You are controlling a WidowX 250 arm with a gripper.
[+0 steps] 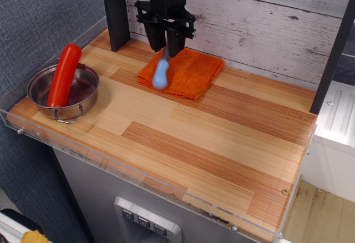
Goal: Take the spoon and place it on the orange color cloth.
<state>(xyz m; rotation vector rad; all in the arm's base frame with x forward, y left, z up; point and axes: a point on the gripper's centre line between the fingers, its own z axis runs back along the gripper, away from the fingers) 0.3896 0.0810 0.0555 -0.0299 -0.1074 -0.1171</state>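
Note:
The spoon (161, 75) shows its light-blue handle, blurred, just below my gripper (166, 50). It hangs or lies over the left front edge of the orange cloth (191, 74), handle end toward the front. Its grey bowl is hidden. The gripper is above the cloth's left part. Its two dark fingers (157, 40) stand apart and no longer clamp the spoon. The cloth is a folded square at the back of the wooden table, near the plank wall.
A steel bowl (83, 101) at the left front holds a long red sausage-shaped object (64, 75). A dark post (115, 10) stands behind it at the back left. A clear plastic rim (111, 162) runs along the table's front and right edges.

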